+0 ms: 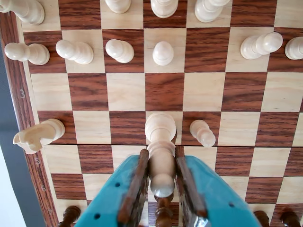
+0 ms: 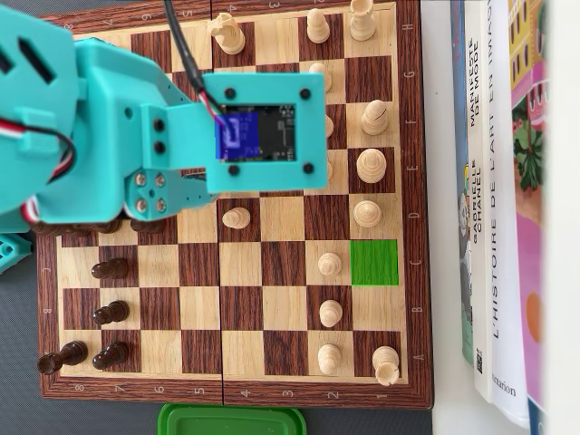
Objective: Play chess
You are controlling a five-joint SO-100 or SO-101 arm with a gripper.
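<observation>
Wooden chessboard (image 2: 272, 362) fills both views, lying on a dark grey surface with books (image 2: 494, 199) stacked just beside its right edge in the overhead view and a green lid (image 2: 231, 421) at its near edge.

Left to right in the overhead view: dark pieces (image 2: 100, 313) stand along the board's left columns; the teal arm (image 2: 109, 136) covers the upper left of the board; a light pawn (image 2: 236, 217) stands just below the arm's camera housing; light pieces hold the right columns; 1 square on the right side is marked bright green (image 2: 373, 263).

In the wrist view, the gripper (image 1: 162, 172) is clamped on a tall light piece (image 1: 160, 142), its wood-faced jaws touching the stem on both sides. The piece stands upright, long axis running straight up between the jaws, base on or very near a light square. A light knight (image 1: 35, 135) stands well left of it, a light pawn (image 1: 202, 133) just right.

Judgement: the green square lies to the right of and below the gripper in the overhead view, well apart from it. If that marks the destination, the carry must clear the pawns between.
</observation>
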